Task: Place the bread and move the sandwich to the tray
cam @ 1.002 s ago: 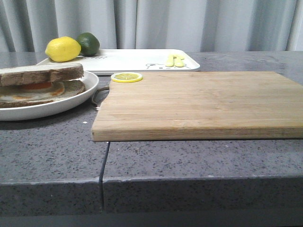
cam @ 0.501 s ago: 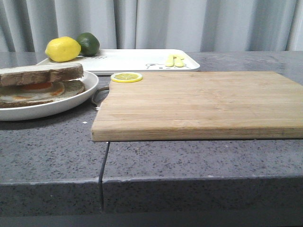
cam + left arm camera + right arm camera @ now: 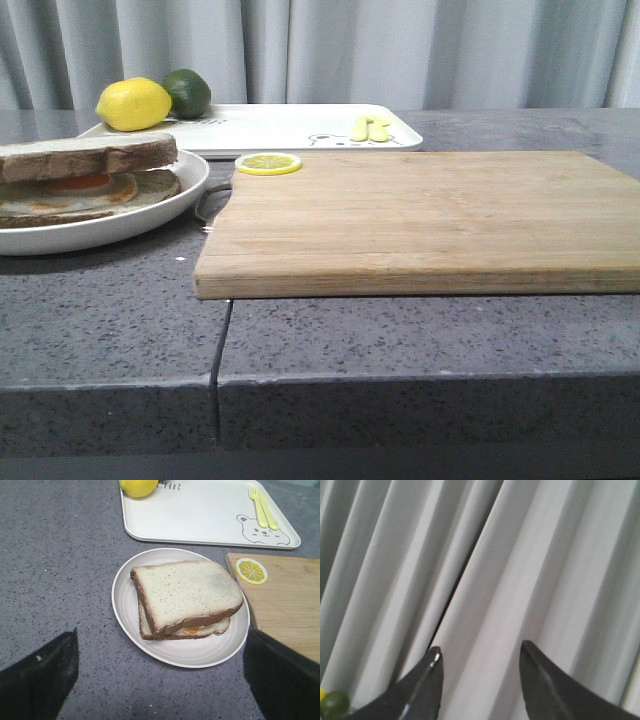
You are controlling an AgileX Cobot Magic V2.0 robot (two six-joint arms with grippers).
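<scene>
A grey stone countertop (image 3: 400,330) seen from its front edge. Nearest, by the left edge, a round white plate (image 3: 150,645) holds the sandwich (image 3: 185,600); the bread (image 3: 187,592) already lies on top of the egg slice, so that step looks done. The left gripper (image 3: 160,680) hovers above the plate, fingers spread wide, grasping nothing. A wooden cutting board (image 3: 420,215) lies just beside the plate on its right. Farther back sits the tray (image 3: 200,515), its middle bare, with a lemon (image 3: 133,103) and an avocado (image 3: 187,92) at its left end and yellow cutlery (image 3: 263,507) at its right. The move there looks still to do. The right gripper (image 3: 480,655), parted and unladen, faces curtains (image 3: 520,555).
</scene>
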